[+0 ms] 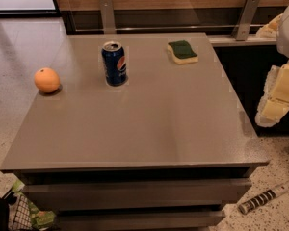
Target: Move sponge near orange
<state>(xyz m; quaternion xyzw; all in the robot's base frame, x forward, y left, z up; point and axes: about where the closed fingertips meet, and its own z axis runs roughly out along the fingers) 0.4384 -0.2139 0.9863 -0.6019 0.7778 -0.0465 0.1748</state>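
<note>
Camera view: sponge (182,51) and orange (47,80) lie well apart on the worktop (149,129), can (114,63) between, untouched, while the pincer (274,105) (open or closed, I cannot tell) hangs off the sponge's side.

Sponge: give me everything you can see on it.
The sponge is a small rectangle, pale yellow body under a dark green scouring top, lying flat, green side up, at the far right of the grey table. Nothing touches it but the tabletop. The soda can stands to its left, apart; the gripper hangs beyond the table's right edge, well clear of it.
</note>
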